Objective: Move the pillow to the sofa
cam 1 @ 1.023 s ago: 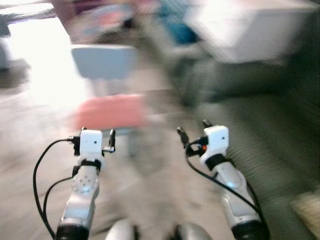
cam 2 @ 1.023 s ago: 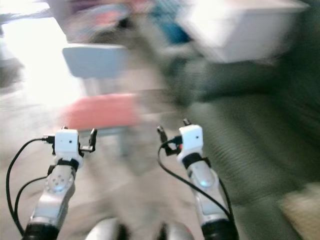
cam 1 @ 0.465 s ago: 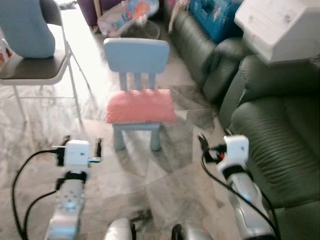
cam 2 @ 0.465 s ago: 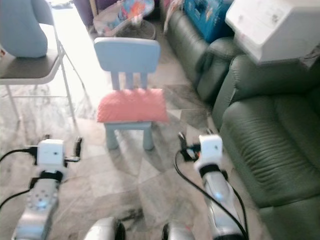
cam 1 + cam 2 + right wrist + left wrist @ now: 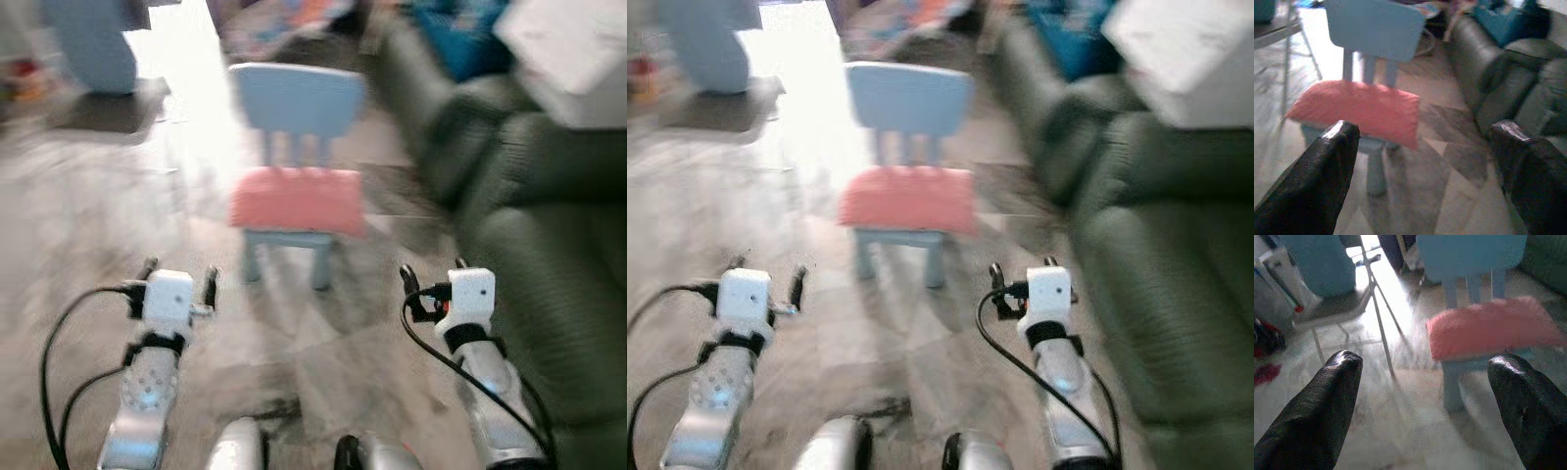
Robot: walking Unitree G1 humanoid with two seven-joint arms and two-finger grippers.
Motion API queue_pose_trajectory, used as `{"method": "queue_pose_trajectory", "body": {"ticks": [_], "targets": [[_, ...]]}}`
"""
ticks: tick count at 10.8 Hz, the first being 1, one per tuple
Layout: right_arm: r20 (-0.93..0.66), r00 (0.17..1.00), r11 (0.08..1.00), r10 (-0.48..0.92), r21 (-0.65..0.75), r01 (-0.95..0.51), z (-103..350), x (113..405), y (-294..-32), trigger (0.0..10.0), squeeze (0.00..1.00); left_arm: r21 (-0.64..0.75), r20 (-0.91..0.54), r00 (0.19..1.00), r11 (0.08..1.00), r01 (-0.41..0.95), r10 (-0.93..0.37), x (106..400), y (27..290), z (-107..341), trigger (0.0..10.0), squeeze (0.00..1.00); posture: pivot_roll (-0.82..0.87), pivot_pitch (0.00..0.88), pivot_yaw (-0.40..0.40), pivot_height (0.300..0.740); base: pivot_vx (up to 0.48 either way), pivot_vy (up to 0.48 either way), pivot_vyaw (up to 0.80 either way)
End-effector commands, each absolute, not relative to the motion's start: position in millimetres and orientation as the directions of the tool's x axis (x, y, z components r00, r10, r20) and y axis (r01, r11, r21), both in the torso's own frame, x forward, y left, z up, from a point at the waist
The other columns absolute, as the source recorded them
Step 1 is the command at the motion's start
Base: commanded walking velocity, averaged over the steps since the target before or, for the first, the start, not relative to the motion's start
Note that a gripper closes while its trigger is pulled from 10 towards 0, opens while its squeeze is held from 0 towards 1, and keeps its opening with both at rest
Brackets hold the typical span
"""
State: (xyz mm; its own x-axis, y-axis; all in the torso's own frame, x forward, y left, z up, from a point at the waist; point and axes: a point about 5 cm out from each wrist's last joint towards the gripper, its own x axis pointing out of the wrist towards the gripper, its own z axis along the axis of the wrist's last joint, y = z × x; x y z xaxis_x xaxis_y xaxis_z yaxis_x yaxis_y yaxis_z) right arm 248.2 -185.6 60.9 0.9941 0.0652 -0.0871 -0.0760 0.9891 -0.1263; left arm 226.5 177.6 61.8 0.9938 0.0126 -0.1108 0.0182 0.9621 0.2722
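Pink pillow (image 5: 297, 201) covering the seat of a small blue chair (image 5: 299, 103), beside the dark green sofa (image 5: 549, 255). Left gripper (image 5: 177, 282) and right gripper (image 5: 431, 277), fingers spread, empty, short of the chair. Left wrist view adds a folding chair (image 5: 1347, 303).

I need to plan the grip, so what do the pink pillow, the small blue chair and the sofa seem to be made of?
Pink pillow: soft nubby fabric, likely fleece.
Small blue chair: smooth matte moulded plastic, probably.
Sofa: dark green leather or faux leather, with a slight sheen.
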Motion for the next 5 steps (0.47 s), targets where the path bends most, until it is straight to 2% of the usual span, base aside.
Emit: {"method": "queue_pose_trajectory", "body": {"ticks": [1,3,5], "targets": [[-0.097,0.993,0.984,0.062,-0.161,-0.077,66,244,-199,10.0,0.0,0.252,-0.128,0.992,0.966,0.052,-0.02,227,169,59,10.0,0.0,0.0,0.111,-0.049,0.74,0.0,0.0,0.8],[-0.1,0.995,0.991,-0.019,-0.131,0.006,67,241,-203,10.0,0.0,0.228,-0.104,0.995,0.973,0.012,0.012,236,169,63,10.0,0.0,0.0,0.115,-0.077,0.74,0.0,0.0,0.8],[-0.068,0.997,0.996,-0.045,-0.084,0.039,67,242,-182,10.0,0.0,0.219,-0.076,0.997,0.976,0.001,0.016,244,171,72,10.0,0.0,-0.01,0.126,-0.062,0.74,0.0,0.0,0.8]]}}
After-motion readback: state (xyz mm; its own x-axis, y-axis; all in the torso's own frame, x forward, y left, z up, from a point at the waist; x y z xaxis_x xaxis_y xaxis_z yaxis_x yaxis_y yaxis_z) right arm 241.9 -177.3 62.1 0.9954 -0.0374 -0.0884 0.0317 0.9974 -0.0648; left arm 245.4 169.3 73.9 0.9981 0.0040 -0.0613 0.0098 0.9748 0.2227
